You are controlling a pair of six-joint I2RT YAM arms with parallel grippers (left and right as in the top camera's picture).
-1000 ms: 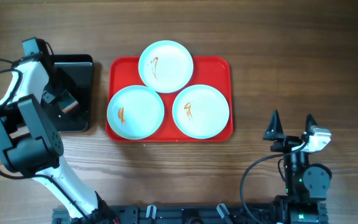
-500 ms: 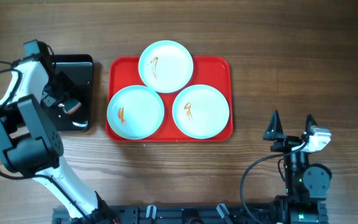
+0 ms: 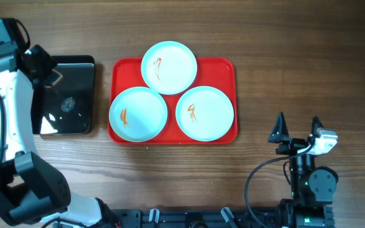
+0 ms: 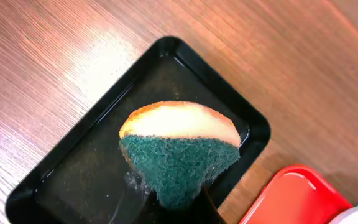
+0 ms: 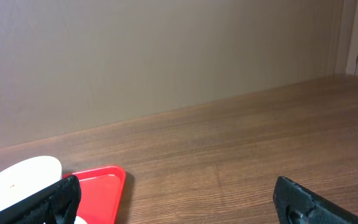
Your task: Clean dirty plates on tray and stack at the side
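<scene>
Above the black tray [image 4: 79, 168], at the left side of the table [image 3: 296, 50], your left claw [image 4: 176, 206] is pressed together on a sponge [image 4: 179, 149]. It pinches the sponge by one end, so the green rough face and the yellow back are both free for wiping. The sponge seems to hang clear of the black tray without touching it, and I think this height helps you carry it over the low rim to the right. On the red tray [image 3: 224, 66], just beside, lie the three plates [image 3: 168, 67], one at the far edge and two nearer, close together. Each has an orange smear in the middle, so I judge that none is cleaned yet, and no stack is made at the side. Your right claw [image 3: 297, 120] rests spread wide at the near right of the table, well apart from the red tray and holding nothing. Probably it waits there to leave the way free for the sponge
</scene>
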